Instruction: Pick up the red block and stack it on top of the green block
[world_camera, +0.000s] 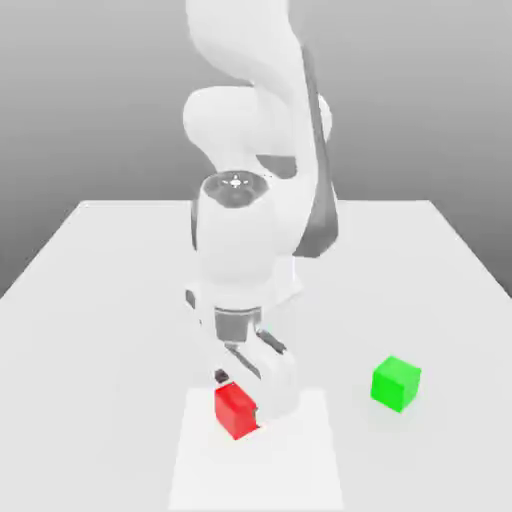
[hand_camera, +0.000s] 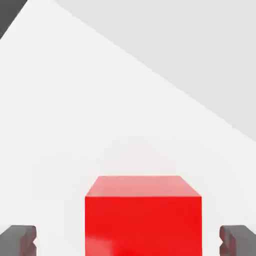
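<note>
My gripper (hand_camera: 128, 239) is standing spread wide, fingers (hand_camera: 17, 239) flanking the red block (hand_camera: 143, 215) without touching it; the green block (world_camera: 396, 382) is sitting apart on the white table (world_camera: 100, 300), lower right of the exterior view

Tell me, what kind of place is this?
Probably a computer-made test room: a plain white table, a white robot arm, and two smooth toy cubes, the red block and the green block.
</note>
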